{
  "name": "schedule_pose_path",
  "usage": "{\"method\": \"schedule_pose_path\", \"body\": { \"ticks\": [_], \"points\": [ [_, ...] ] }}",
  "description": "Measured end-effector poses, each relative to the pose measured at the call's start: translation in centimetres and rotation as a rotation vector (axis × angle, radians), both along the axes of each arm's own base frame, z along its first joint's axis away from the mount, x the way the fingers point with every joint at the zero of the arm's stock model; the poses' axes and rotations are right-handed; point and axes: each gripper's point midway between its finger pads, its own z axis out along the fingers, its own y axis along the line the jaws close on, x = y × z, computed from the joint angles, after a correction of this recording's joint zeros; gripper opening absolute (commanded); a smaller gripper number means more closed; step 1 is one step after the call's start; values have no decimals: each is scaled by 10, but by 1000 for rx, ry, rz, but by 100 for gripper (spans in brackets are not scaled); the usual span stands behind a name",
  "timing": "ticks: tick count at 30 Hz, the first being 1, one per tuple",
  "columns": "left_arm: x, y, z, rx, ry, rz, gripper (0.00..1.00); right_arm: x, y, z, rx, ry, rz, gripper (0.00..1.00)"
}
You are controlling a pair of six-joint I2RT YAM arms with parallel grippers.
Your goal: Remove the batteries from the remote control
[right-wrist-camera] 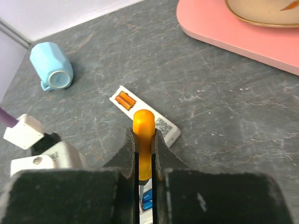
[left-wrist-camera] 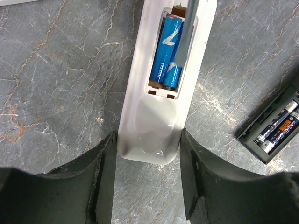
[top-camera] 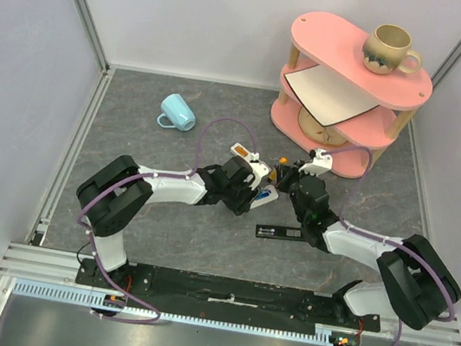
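Two blue batteries (left-wrist-camera: 167, 51) side by side in open bay of white remote (left-wrist-camera: 149, 126), mid-surface. My left gripper (left-wrist-camera: 148, 140) clamps remote's end, fingers (left-wrist-camera: 105, 177) touching both sides. My right gripper (right-wrist-camera: 144, 154) pinched tight on orange screwdriver (right-wrist-camera: 143, 130); its shaft lies over batteries. Black remote (left-wrist-camera: 250, 135) nearby, bay open, cells (left-wrist-camera: 280, 126) inside.

One blue battery (left-wrist-camera: 163, 51) in the white remote (left-wrist-camera: 152, 116) carries white letters, seemingly "HUATAI" (the last letters are not sure).
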Motion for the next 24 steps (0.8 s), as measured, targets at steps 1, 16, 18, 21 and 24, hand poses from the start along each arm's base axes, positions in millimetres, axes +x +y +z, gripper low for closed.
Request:
{"method": "schedule_pose_path", "body": {
  "ticks": [1,16,18,21,24],
  "points": [
    [0,0,0,0,0,0,2,0,-4,-1,-3,1,-15,0],
    [0,0,0,0,0,0,2,4,-33,-25,-51,51,-176,0],
    [0,0,0,0,0,0,2,5,-33,-28,-48,56,-183,0],
    [0,0,0,0,0,0,2,8,-32,-31,-30,55,-190,0],
    [0,0,0,0,0,0,2,10,-30,-31,-8,53,-196,0]
  ]
}}
